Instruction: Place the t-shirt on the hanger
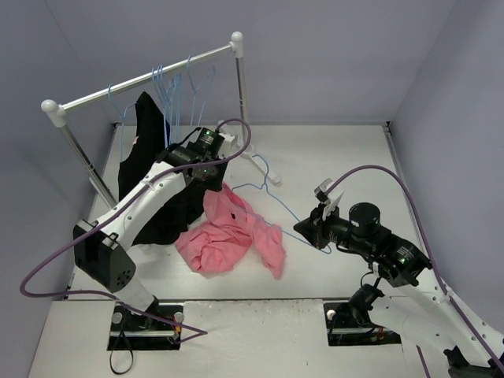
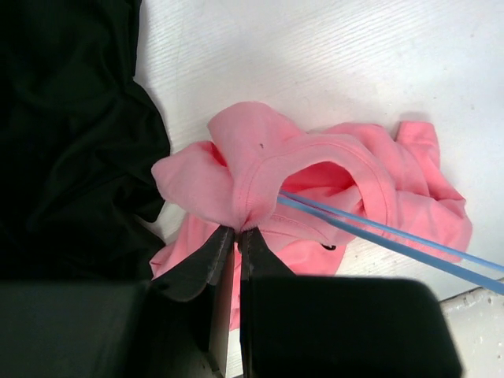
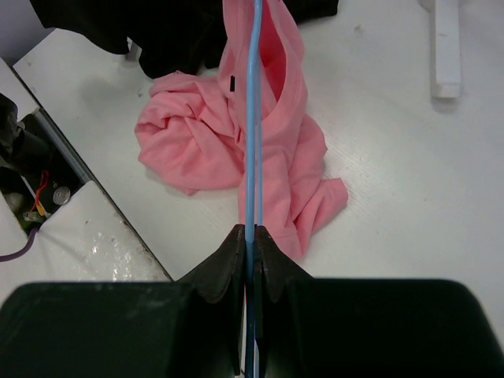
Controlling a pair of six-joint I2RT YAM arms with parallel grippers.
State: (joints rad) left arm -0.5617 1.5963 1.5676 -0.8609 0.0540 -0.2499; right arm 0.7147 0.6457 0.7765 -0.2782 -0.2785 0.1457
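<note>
My left end effector (image 2: pixel 237 230) is pressed together on a fold of the salmon-pink t-shirt (image 2: pixel 260 169), pinching the cloth just beside the collar seam so that the neck opening stands up in an arch. My right end effector (image 3: pixel 250 230) is likewise pressed together, clamping the thin wire of the light-blue hanger (image 3: pixel 253 118), which runs straight out from between my fingertips towards the shirt. Seen from my left wrist, two blue wire strands enter the neck opening from the right. The rest of the shirt lies crumpled on the white tabletop (image 1: pixel 339 157), its left edge against the black garment (image 1: pixel 146 157). My left arm stretches forward from its base over that black cloth, the wrist tipped down at the shirt's far end. My right arm is folded at the elbow and reaches leftward, well above the tabletop. A small dark tag (image 3: pixel 232 81) shows on the shirt, too small to read
</note>
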